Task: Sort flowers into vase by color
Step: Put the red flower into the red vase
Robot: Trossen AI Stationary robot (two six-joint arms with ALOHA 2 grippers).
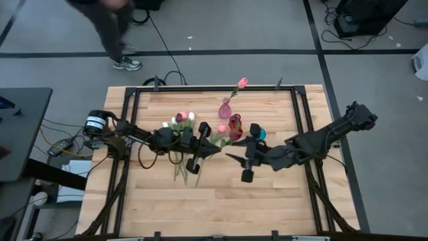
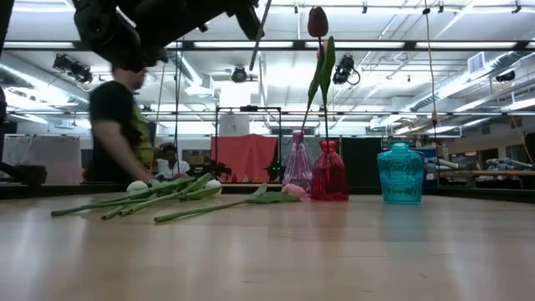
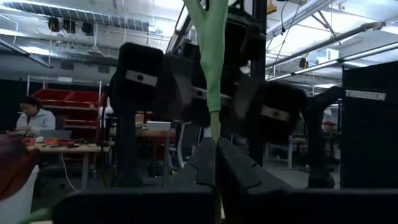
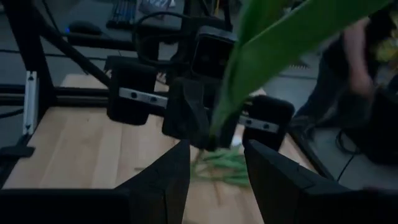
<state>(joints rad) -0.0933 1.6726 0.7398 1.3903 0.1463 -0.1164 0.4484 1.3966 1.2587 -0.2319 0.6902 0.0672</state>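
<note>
My left gripper [image 1: 212, 146] is raised above the table's middle and shut on a tulip's green stem [image 3: 214, 118]. The stem also shows in the low view [image 2: 259, 38]; its head is out of view. My right gripper [image 1: 231, 158] is open and faces the left gripper closely, its fingers on either side of the held tulip's leaf [image 4: 267, 56] without touching it. A dark red tulip [image 2: 318, 21] stands in the red vase [image 2: 328, 171]. A pink tulip [image 1: 242, 82] stands in the pink vase [image 1: 225, 107]. Several white and pink tulips [image 1: 182, 120] lie on the table. My left gripper pinches the thin green stem [image 3: 215, 134] between its two shut fingers. The fingers lie across the stem. The tulip is lifted clear of the table; its leaf rises above the fingers and its lower stem end [image 2: 252, 65] hangs free below them.
A teal vase [image 1: 261, 134] stands right of the red vase. A pink tulip head [image 2: 292, 191] lies beside the pink vase. A person [image 1: 107, 27] walks past the table's far left corner. Bare wood lies toward the near edge [image 1: 221, 207].
</note>
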